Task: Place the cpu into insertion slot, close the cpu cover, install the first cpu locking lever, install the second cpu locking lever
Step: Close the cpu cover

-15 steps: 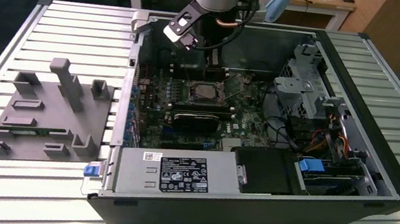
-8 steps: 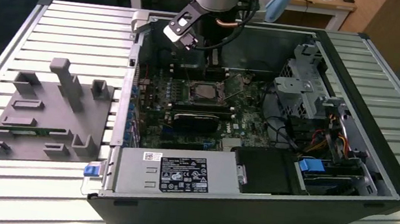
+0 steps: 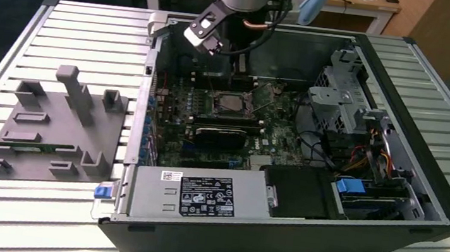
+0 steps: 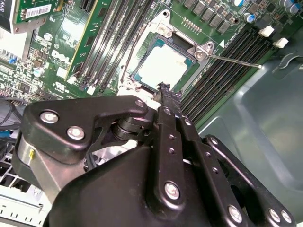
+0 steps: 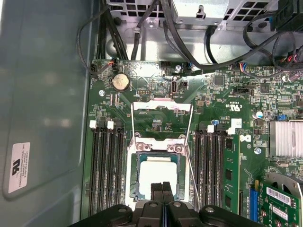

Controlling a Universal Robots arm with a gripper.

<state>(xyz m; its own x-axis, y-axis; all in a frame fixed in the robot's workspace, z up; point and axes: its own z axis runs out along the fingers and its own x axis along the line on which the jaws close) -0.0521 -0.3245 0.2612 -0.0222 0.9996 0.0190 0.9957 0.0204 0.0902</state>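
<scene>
The cpu [image 5: 158, 172] lies flat in the insertion slot [image 5: 133, 176], its silver top showing in both wrist views [image 4: 163, 66]. The cpu cover [image 5: 161, 106] is swung open away from the slot, and green board shows through its window. A thin locking lever [image 4: 232, 60] sticks out sideways from the socket's corner, and another wire lever [image 5: 193, 175] runs along the slot's side. My gripper [image 5: 162, 187] is shut with nothing between its fingers, its tip just above the cpu's edge [image 4: 163, 88]. In the exterior view the gripper [image 3: 236, 70] hangs over the socket [image 3: 229, 104] inside the case.
Long black memory slots [image 5: 106, 165] flank the socket on both sides. Black cables [image 5: 142, 28] and a drive cage [image 3: 340, 88] crowd the case's far end. A power supply [image 3: 200, 193] sits at the front. A grey fixture [image 3: 55, 126] stands on the table at the exterior view's left.
</scene>
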